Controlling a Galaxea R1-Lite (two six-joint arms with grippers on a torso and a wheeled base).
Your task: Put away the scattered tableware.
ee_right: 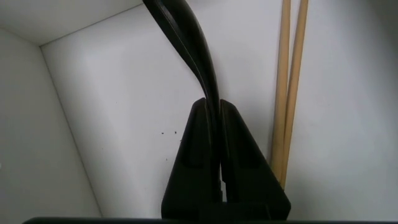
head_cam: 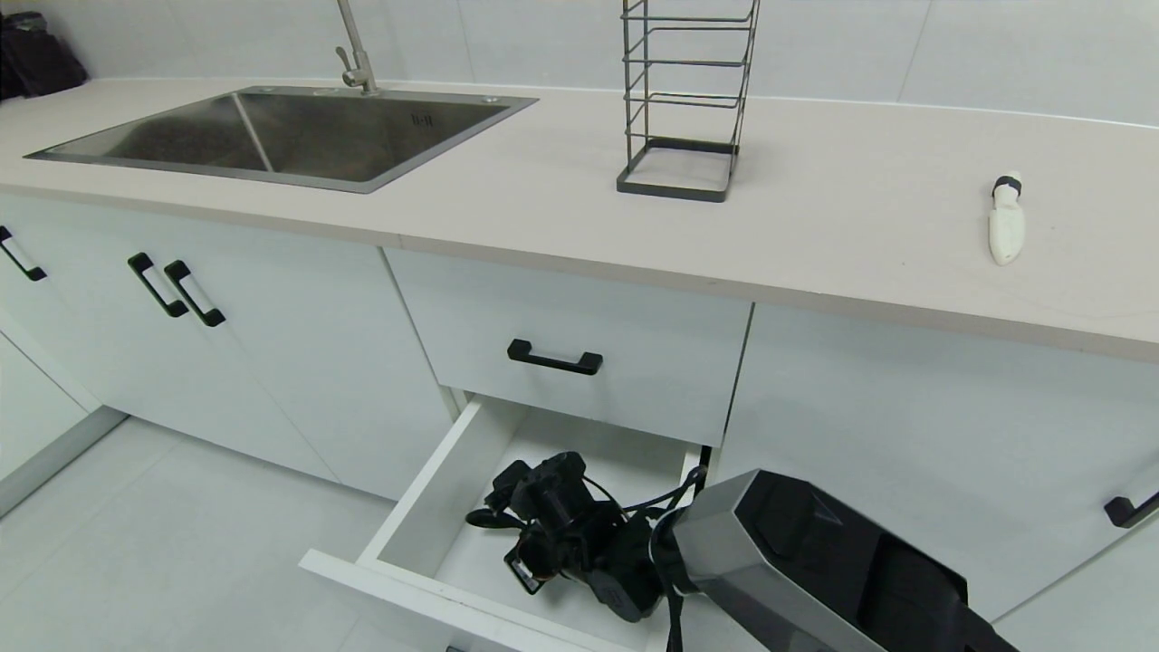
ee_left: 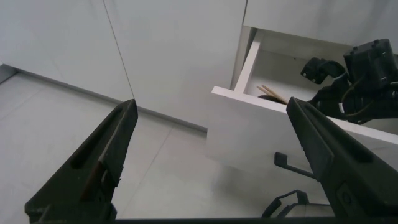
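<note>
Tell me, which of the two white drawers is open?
The lower white drawer, pulled out beneath the shut upper drawer with the black bar handle. The right end effector is inside it, gripping a black utensil.

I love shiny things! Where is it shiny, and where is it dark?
Head view: the sink gleams with pale reflections. Right wrist view: the right gripper and its black utensil look dark against the white drawer. Left wrist view: dark jaws too.
</note>
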